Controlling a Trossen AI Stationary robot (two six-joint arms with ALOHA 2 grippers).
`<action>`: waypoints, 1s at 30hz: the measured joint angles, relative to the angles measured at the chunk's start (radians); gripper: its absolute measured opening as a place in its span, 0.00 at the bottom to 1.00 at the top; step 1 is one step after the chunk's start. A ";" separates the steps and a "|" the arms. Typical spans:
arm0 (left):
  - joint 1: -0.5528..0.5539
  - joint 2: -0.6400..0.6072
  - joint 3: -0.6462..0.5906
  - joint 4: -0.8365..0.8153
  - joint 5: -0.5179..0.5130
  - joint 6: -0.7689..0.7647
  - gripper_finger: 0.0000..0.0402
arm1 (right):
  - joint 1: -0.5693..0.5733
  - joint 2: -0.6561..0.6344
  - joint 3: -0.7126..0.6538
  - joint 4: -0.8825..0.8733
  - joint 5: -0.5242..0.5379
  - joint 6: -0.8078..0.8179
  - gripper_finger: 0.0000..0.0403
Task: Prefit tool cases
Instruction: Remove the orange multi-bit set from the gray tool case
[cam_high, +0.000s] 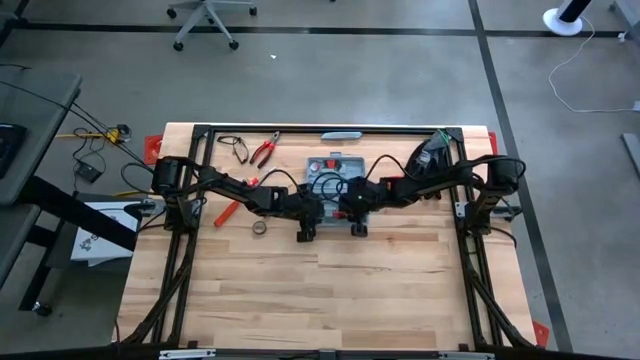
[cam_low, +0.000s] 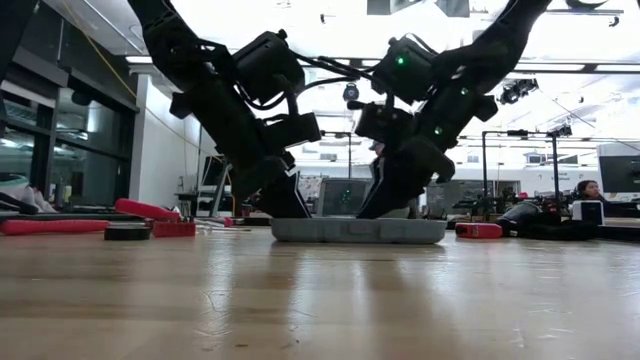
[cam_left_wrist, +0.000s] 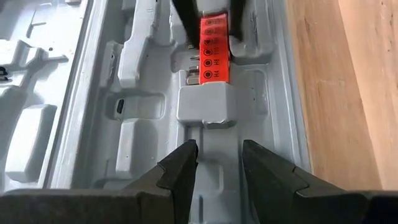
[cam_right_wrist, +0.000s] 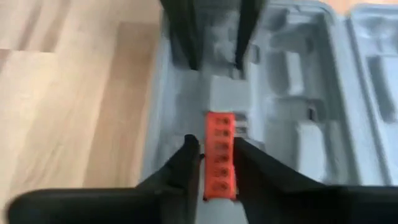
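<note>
Case (cam_high: 334, 176) lies open and flat on the table (cam_high: 330, 290), near the middle of the far edge, moulded grey slots facing up. Both grippers work over its near edge, facing each other.

Right gripper (cam_right_wrist: 216, 163) straddles a red bit holder (cam_right_wrist: 220, 163) seated along the case's near wall. Its fingers stand narrow, close on either side of the holder, not pinching it; whether they have just let go cannot be told. Left gripper (cam_left_wrist: 217, 163) hovers over the same strip from the opposite side, fingers part-open and holding nothing, with a raised grey block (cam_left_wrist: 205, 102) between it and the holder.

Risks:
1. The holder may not be fully pressed into its slot. Lifting away with the fingers rubbing it could drag it back out.
2. The 2 grippers are close together over 1 narrow strip. Any advance by either could bring them into contact.
3. Downward pressure near the case edge could tip or slide the case, since nothing pins it.

Contents: the holder in the near half; some dark and red items in the far half, too small to identify. Other slots in the wrist views are empty. Red-handled pliers (cam_high: 264, 151) lie loose toward the far-left corner.
</note>
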 joint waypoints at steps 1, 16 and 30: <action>-0.002 0.000 0.000 0.001 0.000 0.000 0.31 | -0.005 0.002 0.000 0.005 -0.010 0.000 0.28; -0.010 0.000 -0.001 0.038 0.007 0.036 0.31 | -0.102 0.024 0.013 0.009 -0.143 0.091 0.48; -0.008 0.008 -0.001 0.054 0.004 0.045 0.31 | -0.102 0.127 0.137 -0.128 -0.193 0.029 0.48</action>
